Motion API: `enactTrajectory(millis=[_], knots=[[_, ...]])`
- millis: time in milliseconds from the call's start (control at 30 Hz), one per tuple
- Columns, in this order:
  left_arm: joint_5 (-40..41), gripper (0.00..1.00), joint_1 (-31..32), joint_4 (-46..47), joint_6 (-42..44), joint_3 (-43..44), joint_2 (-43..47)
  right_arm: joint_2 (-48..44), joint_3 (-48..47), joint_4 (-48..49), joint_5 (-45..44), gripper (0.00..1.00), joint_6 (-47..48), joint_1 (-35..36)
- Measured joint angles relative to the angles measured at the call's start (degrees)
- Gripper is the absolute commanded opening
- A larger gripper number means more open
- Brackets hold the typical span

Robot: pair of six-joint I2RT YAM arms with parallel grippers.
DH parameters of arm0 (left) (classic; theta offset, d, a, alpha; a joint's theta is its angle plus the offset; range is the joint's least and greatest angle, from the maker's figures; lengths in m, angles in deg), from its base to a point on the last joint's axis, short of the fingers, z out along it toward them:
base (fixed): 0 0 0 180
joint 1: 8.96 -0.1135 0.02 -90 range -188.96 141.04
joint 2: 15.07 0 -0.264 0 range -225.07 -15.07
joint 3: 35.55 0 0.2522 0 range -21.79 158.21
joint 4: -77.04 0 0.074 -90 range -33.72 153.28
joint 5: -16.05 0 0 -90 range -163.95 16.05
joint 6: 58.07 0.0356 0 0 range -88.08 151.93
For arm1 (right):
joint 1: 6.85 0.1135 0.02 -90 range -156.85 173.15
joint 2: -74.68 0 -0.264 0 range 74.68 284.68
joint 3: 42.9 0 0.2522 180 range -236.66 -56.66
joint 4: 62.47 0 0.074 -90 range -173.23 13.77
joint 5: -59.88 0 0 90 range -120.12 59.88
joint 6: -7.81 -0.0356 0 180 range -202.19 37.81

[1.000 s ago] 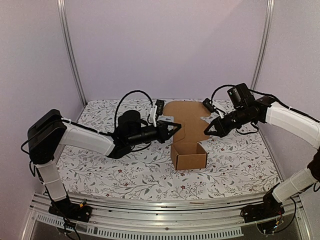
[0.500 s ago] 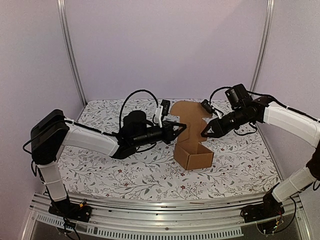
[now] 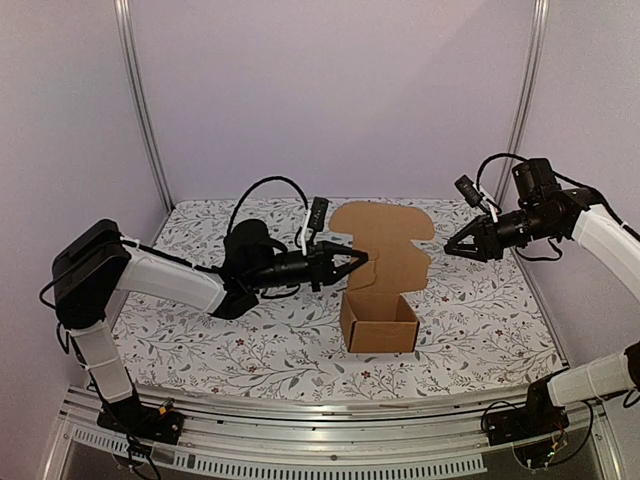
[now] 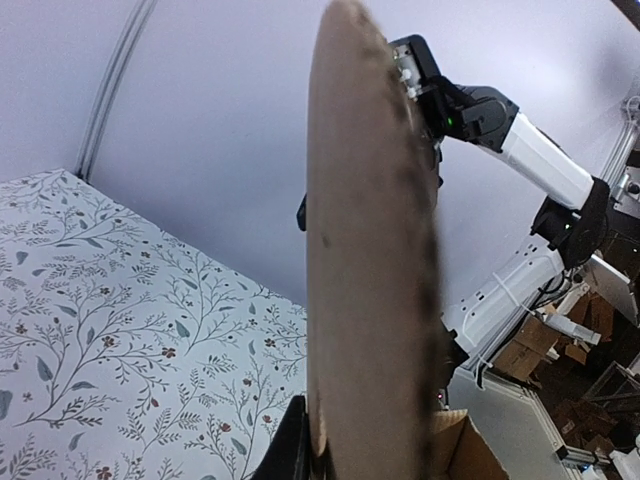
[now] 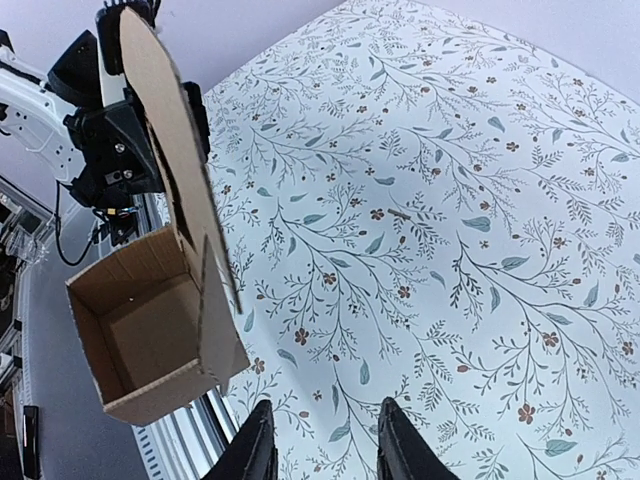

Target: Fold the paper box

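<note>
Top external: paper box [image 3: 378, 338] sits lower centre, open, its lid [image 3: 385, 240] upright. Mid-frame, the left gripper [image 3: 360, 259] pinches the lid's left edge. The right gripper [image 3: 450, 247], fingers apart, hangs clear at right. Pushing one-handed could skid or tip the unbraced box.

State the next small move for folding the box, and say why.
Probably the right pincer should move in and fold the lid's right side flap. The lid stands upright in the left pincer's grip, the box below is open, and the right pincer is open and well off to the side.
</note>
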Motion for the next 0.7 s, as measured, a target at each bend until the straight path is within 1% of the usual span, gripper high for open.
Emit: enactTrajectory(millis=[167,300,467,700], knots=[[-1.0,0.07,-0.4,7.3,-4.1,-2.2,-0.1,4.1,0.7,0.0,1.6,0.36,1.0,0.7],[-0.6,0.08,-0.4,11.6,-6.1,-2.3,-0.9,5.9,0.8,0.0,4.1,0.37,1.2,4.3],[-0.2,0.08,-0.5,13.2,-7.7,-2.3,-1.8,5.9,0.7,0.4,7.8,0.39,1.2,9.6],[0.8,0.08,-0.5,13.7,-8.3,-2.3,-1.9,7.9,-1.4,1.2,12.4,0.41,0.2,10.7]])
